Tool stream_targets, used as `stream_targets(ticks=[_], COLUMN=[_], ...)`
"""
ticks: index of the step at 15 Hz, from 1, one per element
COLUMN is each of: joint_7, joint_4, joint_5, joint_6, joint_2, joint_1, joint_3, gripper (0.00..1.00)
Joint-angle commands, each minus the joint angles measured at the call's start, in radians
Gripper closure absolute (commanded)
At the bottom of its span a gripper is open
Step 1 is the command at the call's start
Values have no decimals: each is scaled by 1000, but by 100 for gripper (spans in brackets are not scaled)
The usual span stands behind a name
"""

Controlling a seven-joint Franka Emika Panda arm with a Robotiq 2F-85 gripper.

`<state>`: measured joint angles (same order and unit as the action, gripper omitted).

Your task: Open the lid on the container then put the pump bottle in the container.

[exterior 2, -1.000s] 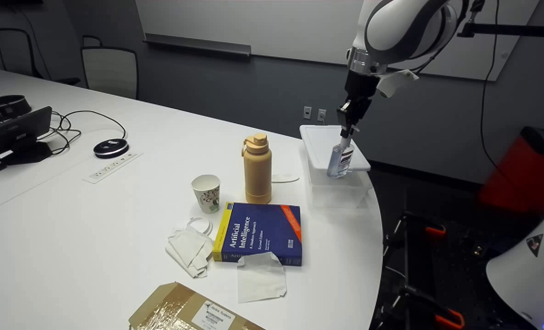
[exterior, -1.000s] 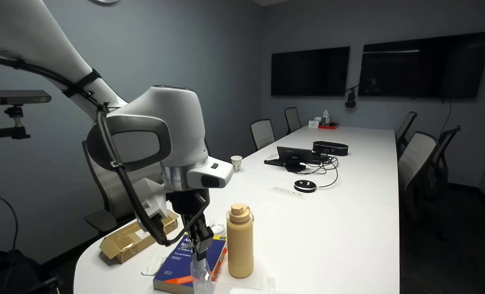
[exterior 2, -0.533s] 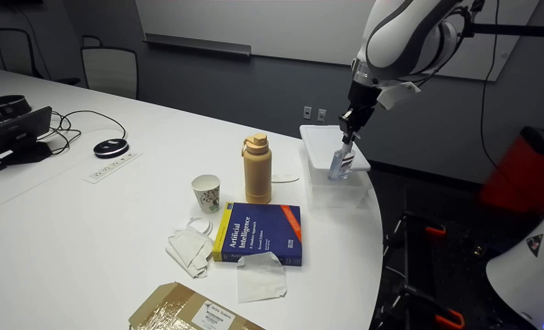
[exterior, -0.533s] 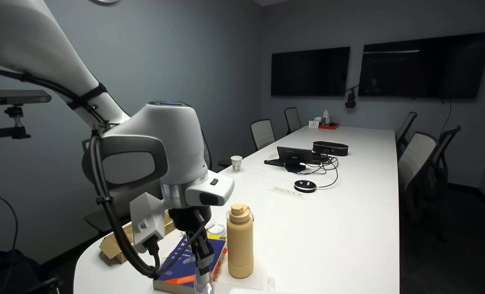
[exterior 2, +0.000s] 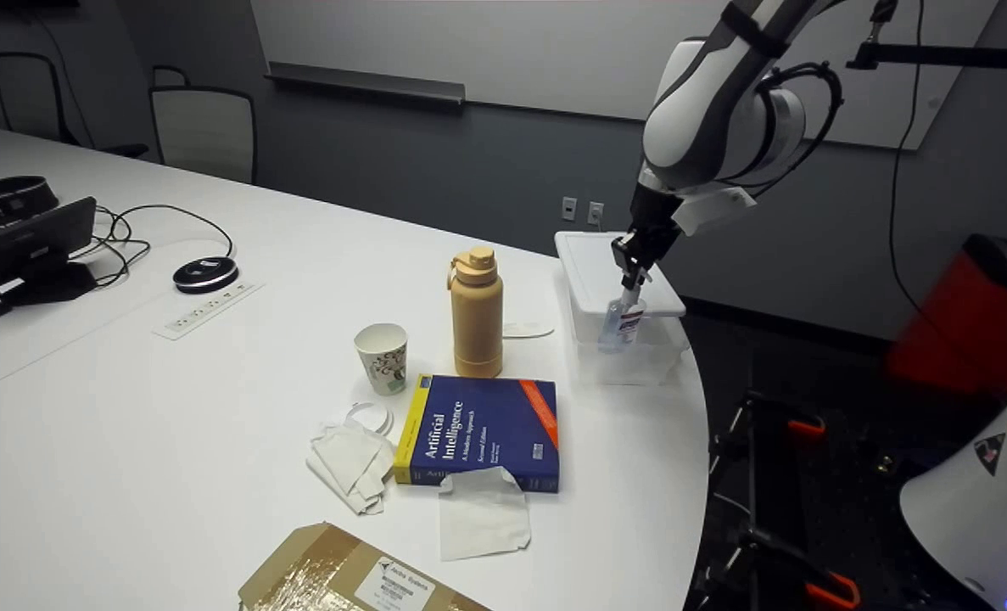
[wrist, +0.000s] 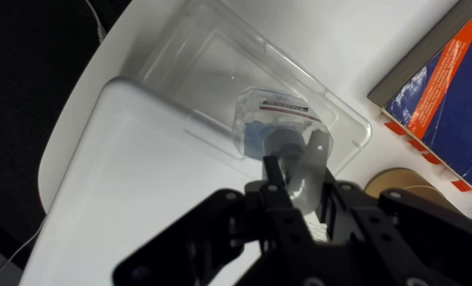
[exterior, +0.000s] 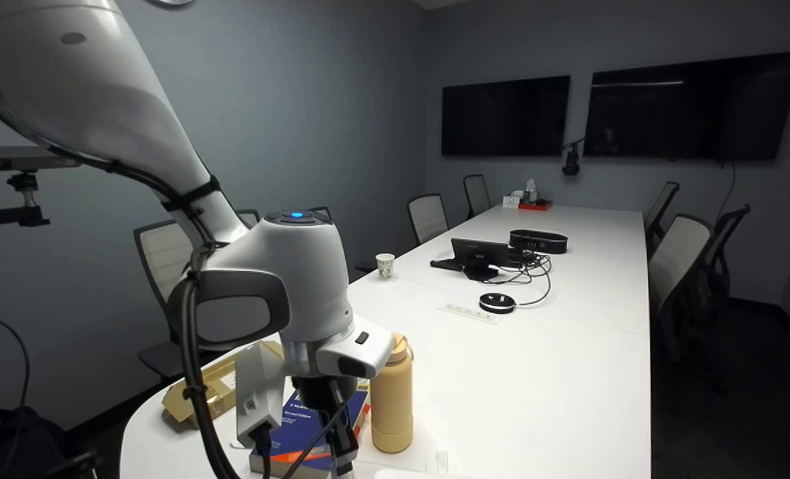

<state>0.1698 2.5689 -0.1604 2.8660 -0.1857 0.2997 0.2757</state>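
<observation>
The pump bottle [exterior 2: 622, 327] is a clear bottle with bluish liquid, a printed label and a pale pump top. My gripper [exterior 2: 636, 278] is shut on its pump top; the fingers [wrist: 299, 174] flank the pump in the wrist view. The clear container [exterior 2: 630, 367] stands at the table's edge. Its white lid [exterior 2: 590, 263] lies shifted back, leaving part of the container [wrist: 216, 59] uncovered. The bottle [wrist: 283, 107] is over or partly inside this opening, beside the lid's edge [wrist: 120, 171]. Its lower part looks pale, seemingly behind the container wall.
A tan flask [exterior 2: 478, 327] stands near the container and also shows in an exterior view [exterior: 392, 406]. A blue book [exterior 2: 486, 433], a paper cup [exterior 2: 382, 361], napkins [exterior 2: 484, 518] and a cardboard box [exterior 2: 359, 577] lie on the white table.
My gripper has moved down with the pump bottle in it. The bottle's base has dropped below the lid's edge level in an exterior view. The lid and container have not moved.
</observation>
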Motion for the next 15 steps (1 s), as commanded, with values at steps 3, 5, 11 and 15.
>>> stream_targets(ticks=[3, 5, 11, 15], joint_7=[58, 58, 30, 11], joint_4=[-112, -139, -170, -156], joint_5=[-123, -134, -91, -69], joint_6=[29, 28, 15, 8], joint_2=[-153, -187, -222, -196], joint_1=[45, 59, 104, 83], joint_3=[-85, -106, -160, -157], gripper=[95, 95, 47, 17])
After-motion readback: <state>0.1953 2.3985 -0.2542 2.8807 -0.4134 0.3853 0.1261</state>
